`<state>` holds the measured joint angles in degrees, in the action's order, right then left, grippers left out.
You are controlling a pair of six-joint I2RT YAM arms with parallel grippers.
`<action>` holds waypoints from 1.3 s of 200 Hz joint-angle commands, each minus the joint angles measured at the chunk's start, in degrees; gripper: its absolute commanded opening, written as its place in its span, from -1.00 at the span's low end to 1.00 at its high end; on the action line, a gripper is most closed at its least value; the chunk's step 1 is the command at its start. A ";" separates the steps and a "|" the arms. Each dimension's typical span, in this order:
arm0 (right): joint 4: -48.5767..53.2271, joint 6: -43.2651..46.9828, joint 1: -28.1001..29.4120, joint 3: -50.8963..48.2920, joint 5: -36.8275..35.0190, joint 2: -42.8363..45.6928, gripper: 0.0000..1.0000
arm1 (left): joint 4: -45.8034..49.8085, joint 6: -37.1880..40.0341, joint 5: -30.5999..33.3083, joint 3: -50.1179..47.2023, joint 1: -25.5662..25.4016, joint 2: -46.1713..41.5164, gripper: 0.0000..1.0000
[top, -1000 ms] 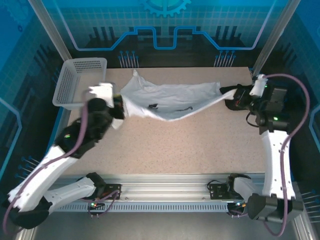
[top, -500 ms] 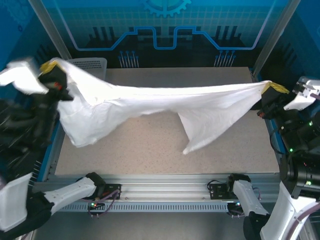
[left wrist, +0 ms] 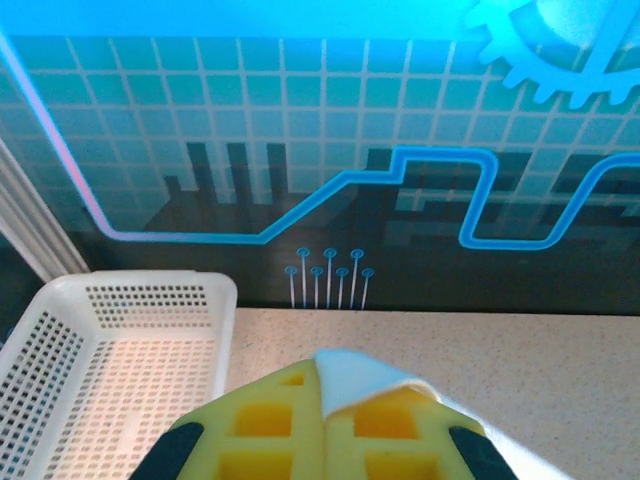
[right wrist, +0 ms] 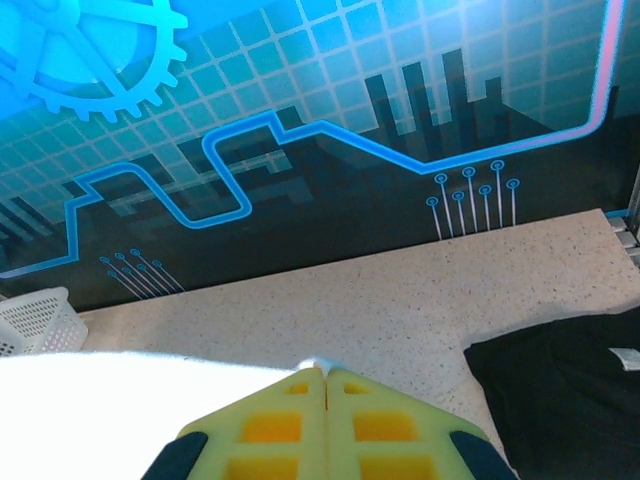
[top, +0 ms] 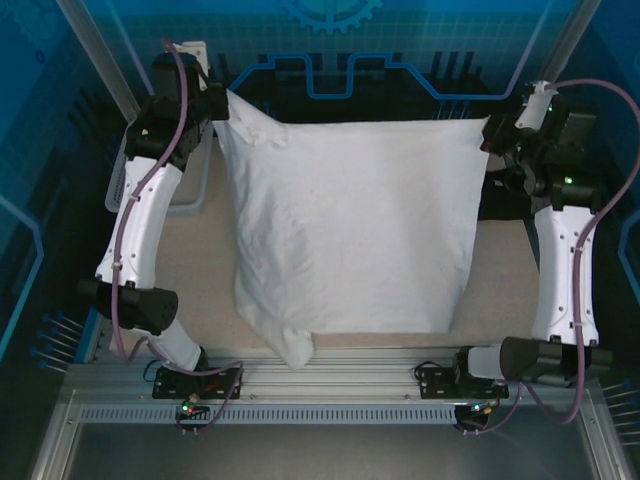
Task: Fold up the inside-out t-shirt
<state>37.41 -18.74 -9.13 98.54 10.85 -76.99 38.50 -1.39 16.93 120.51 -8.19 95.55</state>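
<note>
The inside-out t-shirt point(top: 350, 230) is white and hangs spread wide as a sheet between both arms, raised above the table's far half. Its lower edge droops toward the front rail, with one corner point(top: 298, 348) hanging lowest. My left gripper point(top: 222, 103) is shut on the shirt's upper left corner. In the left wrist view a white tip of cloth point(left wrist: 355, 375) pokes out from the closed yellow fingers point(left wrist: 270, 420). My right gripper point(top: 492, 140) is shut on the upper right corner. The right wrist view shows the shirt point(right wrist: 110, 400) stretching left from the pinched fingers point(right wrist: 385, 420).
A white perforated basket point(left wrist: 100, 370) stands at the table's back left, partly behind the left arm point(top: 150, 210). A black folded garment point(right wrist: 570, 390) lies on the speckled table point(top: 500, 290) at the right, beside the right arm. The blue back wall is close behind both grippers.
Both arms have risen and swung toward the back wall. The shirt, earlier stretched low across the table, now hangs flat and wide between the two grippers.
</note>
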 commanded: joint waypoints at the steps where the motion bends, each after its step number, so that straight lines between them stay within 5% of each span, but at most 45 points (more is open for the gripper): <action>1: -3.19 2.16 0.54 4.77 -0.89 2.08 -1.00 | -4.20 -0.05 -2.77 3.27 0.71 -5.47 -1.00; 60: 2.89 5.77 0.25 6.52 -3.92 13.33 -1.00 | -10.27 -4.14 -9.35 -10.79 0.49 -27.06 -1.00; 126: 12.44 8.27 0.25 17.50 -7.48 26.70 -1.00 | -16.05 -8.54 -17.92 -14.66 0.56 -47.48 -1.00; 186: 14.00 10.29 0.21 23.56 -7.07 23.33 -1.00 | -10.76 -3.60 -12.55 -4.74 0.63 -37.51 -1.00; 236: -1.49 9.42 0.83 -1.08 -4.26 20.25 -1.00 | -26.37 -0.43 -10.93 -24.69 0.63 -25.98 -1.00; 260: -10.61 11.19 6.05 -11.61 -9.28 13.21 -1.00 | -36.00 0.93 -9.88 -31.64 0.96 -15.13 -1.00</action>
<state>37.82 -9.37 -7.55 94.74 5.52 -57.58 13.06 -3.07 4.36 94.17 -8.08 71.79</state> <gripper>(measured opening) 0.057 0.053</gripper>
